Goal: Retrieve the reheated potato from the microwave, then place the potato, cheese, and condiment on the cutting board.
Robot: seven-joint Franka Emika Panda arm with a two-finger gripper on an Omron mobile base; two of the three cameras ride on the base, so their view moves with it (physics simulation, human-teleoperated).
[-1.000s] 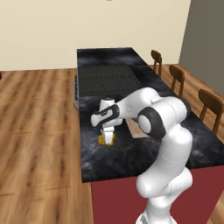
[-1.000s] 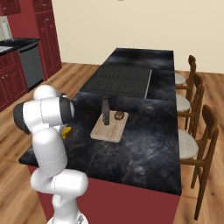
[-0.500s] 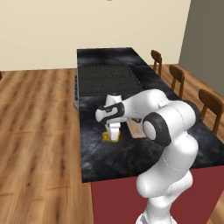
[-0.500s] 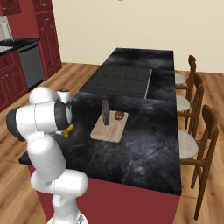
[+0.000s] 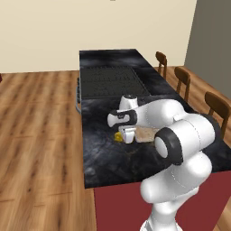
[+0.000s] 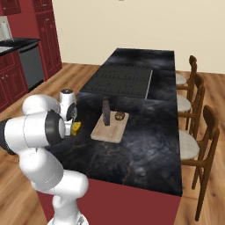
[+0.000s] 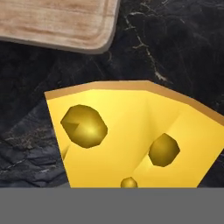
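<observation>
My gripper (image 5: 127,135) hangs over the black island counter (image 5: 108,158), shut on the cheese (image 5: 118,135), a yellow wedge with holes. The cheese (image 7: 131,140) sits so close in the hand view that it hides my fingertips. Just past it lies a corner of the cutting board (image 7: 57,22). In the right base view the cheese (image 6: 76,128) is a short way left of the tan cutting board (image 6: 110,131). On that board stand the condiment (image 6: 106,112), upright, and the brown potato (image 6: 119,116). My arm covers most of the cutting board (image 5: 146,133) in the left base view. The microwave is out of view.
A dark ridged cooktop (image 6: 118,79) fills the far part of the island behind the board. Wooden chairs (image 6: 200,114) line the island's right side. Dark red cabinets and a grey appliance (image 6: 30,66) stand at the far left across open wood floor.
My gripper has moved with the cheese across the counter toward the cutting board. The bottle and potato on the board have not moved.
</observation>
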